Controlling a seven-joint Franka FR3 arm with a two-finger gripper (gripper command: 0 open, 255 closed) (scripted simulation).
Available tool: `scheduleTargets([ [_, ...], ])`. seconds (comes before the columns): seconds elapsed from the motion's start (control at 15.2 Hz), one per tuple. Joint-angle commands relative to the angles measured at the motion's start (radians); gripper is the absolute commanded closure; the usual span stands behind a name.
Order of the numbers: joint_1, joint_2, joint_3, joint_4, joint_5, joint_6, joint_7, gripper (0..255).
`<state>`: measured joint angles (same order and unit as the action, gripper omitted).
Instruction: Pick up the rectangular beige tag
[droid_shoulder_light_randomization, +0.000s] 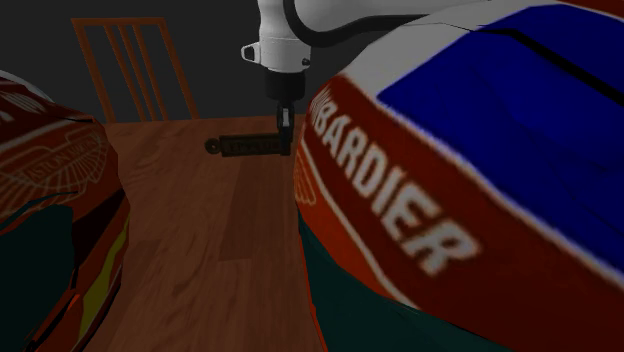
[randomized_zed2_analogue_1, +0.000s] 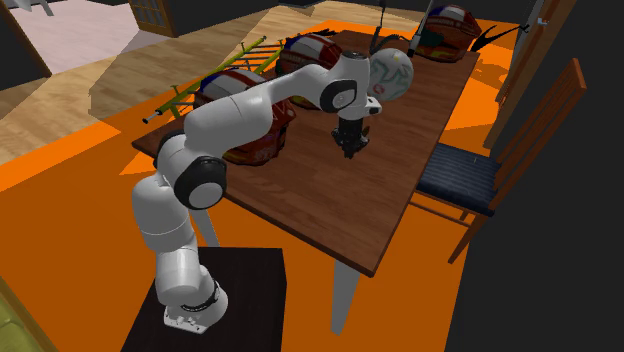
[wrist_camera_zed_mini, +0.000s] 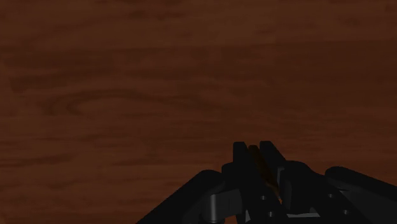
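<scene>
**Item 1, pincer** (droid_shoulder_light_randomization: 287, 127): black, 2 fingers, pointing down from the white arm (droid_shoulder_light_randomization: 330, 20). In the wrist view the pincer (wrist_camera_zed_mini: 257, 151) is pressed nearly together, pinching a thin brown sliver, which is the tag (wrist_camera_zed_mini: 255, 164) seen edge-on.

**Item 2, tag** (droid_shoulder_light_randomization: 250, 146): flat rectangular strip, dark in this dim light, gripped at 1 end. It juts level toward the shoulder view's left, with a small ring (droid_shoulder_light_randomization: 213, 146) at its free end. It appears to hang just clear of the wood. A darker patch on the boards beneath is likely its shadow.

**Item 3, worktop** (droid_shoulder_light_randomization: 200, 230): brown wood grain. In the second exterior view the pincer (randomized_zed2_analogue_1: 350, 148) stands over the middle of the worktop (randomized_zed2_analogue_1: 300, 215).

**Item 4, helmets:** 1 large helmet (droid_shoulder_light_randomization: 450, 170), red, white and blue, just beside the pincer at the shoulder view's right. 1 red helmet (droid_shoulder_light_randomization: 50, 180) at the left, well apart.

**Item 5, chair** (droid_shoulder_light_randomization: 130, 65): wooden, beyond the far edge.

**Status:** grasp made and, by judgement, lift begun. What is left is to raise the tag well clear without brushing the large helmet.
</scene>
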<state>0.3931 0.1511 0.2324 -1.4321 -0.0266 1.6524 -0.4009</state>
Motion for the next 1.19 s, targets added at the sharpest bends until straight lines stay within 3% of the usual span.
scheduleTargets([
  [0.0, 0.001, 0.001, 0.0, 0.003, -0.001, -0.003, 0.001, 255],
  [0.99, 0.028, 0.117, 0.007, 0.376, -0.031, -0.262, 0.015, 255],
  [1.12, 0.028, 0.119, 0.007, 0.381, -0.032, -0.265, 0.015, 255],
])
